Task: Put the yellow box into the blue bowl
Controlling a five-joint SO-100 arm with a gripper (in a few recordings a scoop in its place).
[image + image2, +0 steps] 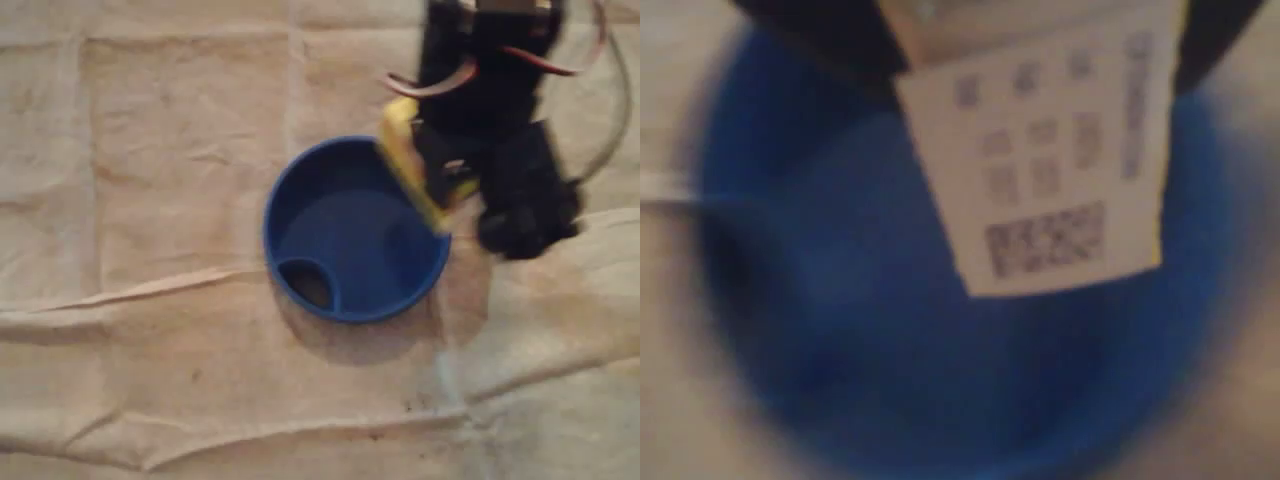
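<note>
A wrinkled beige cloth (150, 150) — creased in a grid of fold lines, with long ridges across its lower part — covers the whole work surface in the overhead view, and a round blue bowl (330, 230) sits directly on it, slightly right of centre.

The white label (1040, 160) on the yellow box (405, 150) is showing blurred print (plus a square code (1045, 240)); nothing is reading legibly.
</note>
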